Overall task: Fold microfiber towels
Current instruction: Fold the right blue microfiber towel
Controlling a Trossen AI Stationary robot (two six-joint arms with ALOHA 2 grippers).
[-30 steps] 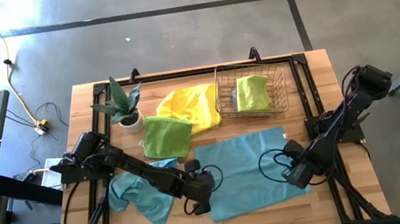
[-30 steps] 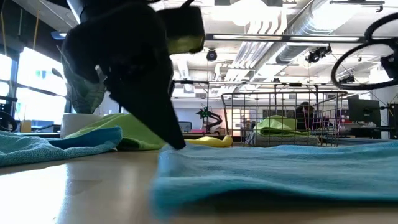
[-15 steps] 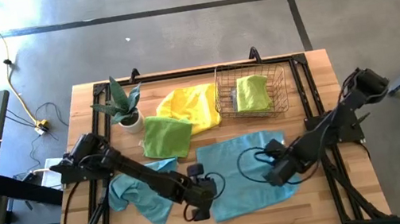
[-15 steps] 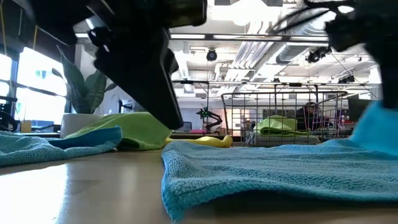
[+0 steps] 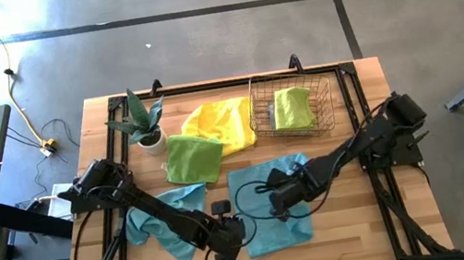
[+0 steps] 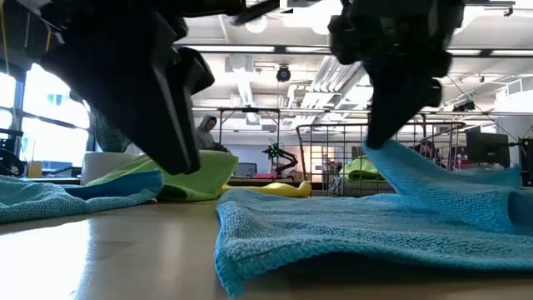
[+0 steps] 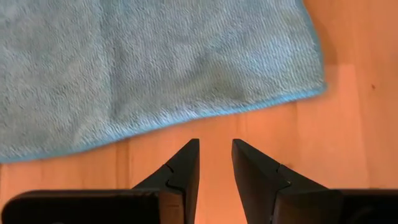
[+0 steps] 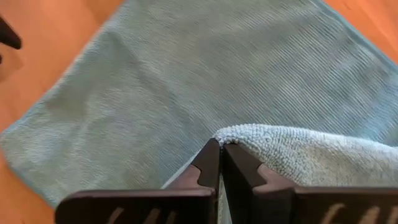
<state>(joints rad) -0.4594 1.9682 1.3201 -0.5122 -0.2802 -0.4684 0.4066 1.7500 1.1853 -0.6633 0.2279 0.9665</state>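
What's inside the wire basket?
Inside the wire mesh basket lies one folded lime green towel, near its middle. Something greyish shows at the towel's left edge; anything else tucked under that towel is hidden.

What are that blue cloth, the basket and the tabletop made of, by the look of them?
The blue cloth looks like soft, matte microfiber or terry: fine ribbed loops and a stitched edge show up close. The basket seems to be thin metal wire in an open grid, see-through, finish hard to tell. The tabletop looks like smooth light wood, with plank seams and a warm, lightly sealed surface.
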